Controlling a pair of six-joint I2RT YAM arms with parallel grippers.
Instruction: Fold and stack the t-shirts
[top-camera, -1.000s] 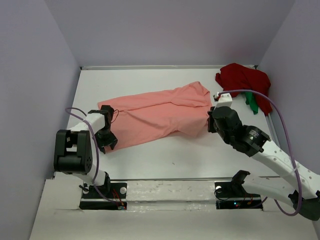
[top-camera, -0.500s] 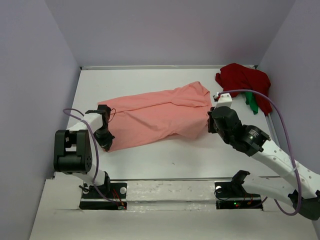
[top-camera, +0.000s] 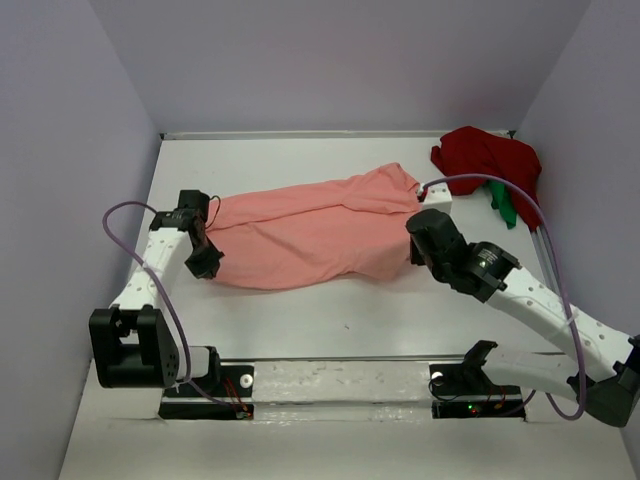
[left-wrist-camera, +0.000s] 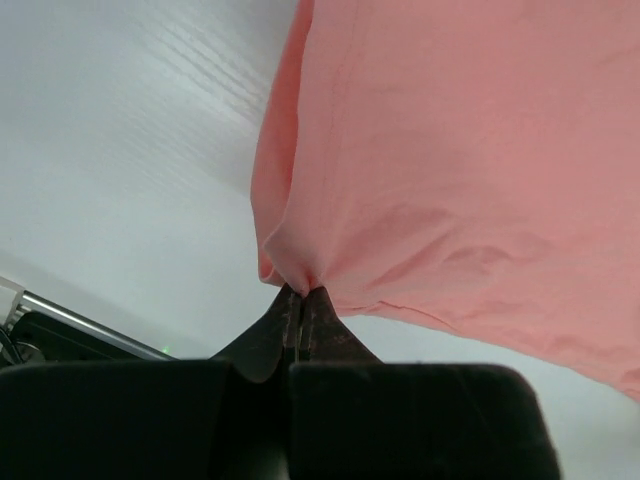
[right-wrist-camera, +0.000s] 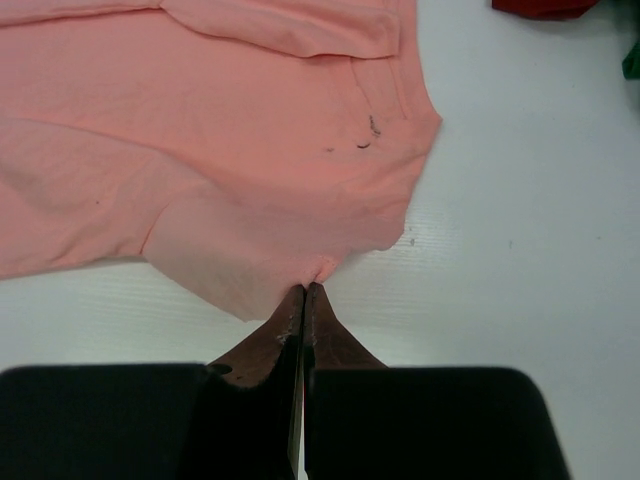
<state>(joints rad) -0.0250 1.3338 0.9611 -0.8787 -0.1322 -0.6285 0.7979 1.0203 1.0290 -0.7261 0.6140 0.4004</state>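
Salmon-pink t-shirt (top-camera: 310, 228) spread across our tabletop (top-camera: 350, 320), our left pincer (left-wrist-camera: 302, 296) pinching its left corner, our right pincer (right-wrist-camera: 305, 292) clamped on its right edge, dark red t-shirt (top-camera: 485, 160) heaped far right.

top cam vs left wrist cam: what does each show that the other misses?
Only top external: the dark red shirt and green shirt bunched in the far right corner, and the right gripper at the pink shirt on its right end. Only left wrist: up close, the left gripper with jaws shut on a pinched bit of the shirt's edge. Both: the pink shirt, left gripper and white table.
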